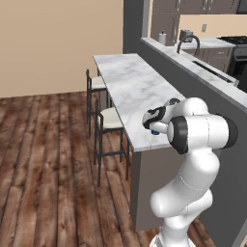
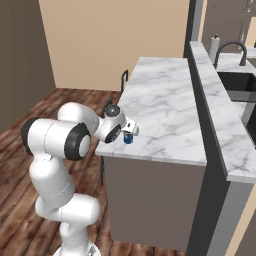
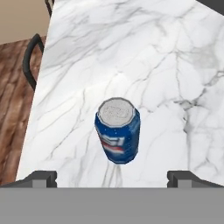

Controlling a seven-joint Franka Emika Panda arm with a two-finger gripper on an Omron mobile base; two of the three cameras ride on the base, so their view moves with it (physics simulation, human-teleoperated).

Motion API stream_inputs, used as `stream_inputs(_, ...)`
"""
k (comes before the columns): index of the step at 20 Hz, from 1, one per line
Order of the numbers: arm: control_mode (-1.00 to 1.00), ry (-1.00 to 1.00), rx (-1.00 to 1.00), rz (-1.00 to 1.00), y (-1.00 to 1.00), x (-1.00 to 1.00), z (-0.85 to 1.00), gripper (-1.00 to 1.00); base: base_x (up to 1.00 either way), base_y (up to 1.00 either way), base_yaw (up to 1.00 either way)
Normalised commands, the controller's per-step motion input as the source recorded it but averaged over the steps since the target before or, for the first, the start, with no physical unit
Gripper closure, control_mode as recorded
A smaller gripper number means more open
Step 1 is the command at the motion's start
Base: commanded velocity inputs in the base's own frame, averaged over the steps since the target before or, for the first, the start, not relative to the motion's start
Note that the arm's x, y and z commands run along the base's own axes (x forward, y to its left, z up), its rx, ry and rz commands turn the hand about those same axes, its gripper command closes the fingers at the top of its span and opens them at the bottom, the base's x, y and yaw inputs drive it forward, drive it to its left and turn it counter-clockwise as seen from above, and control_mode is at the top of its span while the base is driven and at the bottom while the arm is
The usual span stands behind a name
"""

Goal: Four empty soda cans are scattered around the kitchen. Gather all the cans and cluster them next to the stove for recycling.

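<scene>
My hand [image 3: 112,176] hangs over the near end of the marble table [image 1: 126,82], tips spread wide apart, nothing between them touching either pad. The two tips [image 3: 42,176] show far to either side of the can [image 3: 117,130] in the hand view.

Can: blue with a red-and-white band, silvery top, standing upright on the table. It sits near the table's near edge, close to the corner on the stool side. In the right base view the can [image 2: 128,138] is just under my hand [image 2: 128,129]; in the left base view only a bit of blue [image 1: 155,131] peeks out below the hand [image 1: 155,124]. Whether the tips reach down to the can's level I cannot tell; no contact seen.

Table: long white-grey slab running away from me, bare apart from the can. Two stools [image 1: 107,119] stand along its outer side, over the wood floor [image 1: 43,169]. On the table's other side a raised grey ledge [image 1: 193,65] runs its whole length; beyond that ledge lie a sink [image 2: 239,82] and a dark curved faucet [image 2: 231,49].

Stove [image 1: 237,50]: a black-topped corner of it shows across the kitchen, beyond the sink side of the ledge, well apart from the can. A white roll [image 2: 214,47] stands on the counter past the table's far end, near the faucet.
</scene>
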Motion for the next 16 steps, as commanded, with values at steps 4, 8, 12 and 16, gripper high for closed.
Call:
stream_inputs(4,-1.00,0.00,0.00,0.00,-0.01,0.13,-0.05,-1.00,0.00,0.00,0.00)
stream_inputs(8,-1.00,0.00,0.00,0.00,-0.02,0.11,-0.06,-1.00,0.00,0.00,0.00)
stream_inputs(12,-1.00,0.00,0.00,0.00,-0.04,0.06,-0.04,-1.00,0.00,0.00,0.00)
stream_inputs(16,-1.00,0.00,0.00,0.00,-0.02,0.10,-0.06,-1.00,0.00,0.00,0.00)
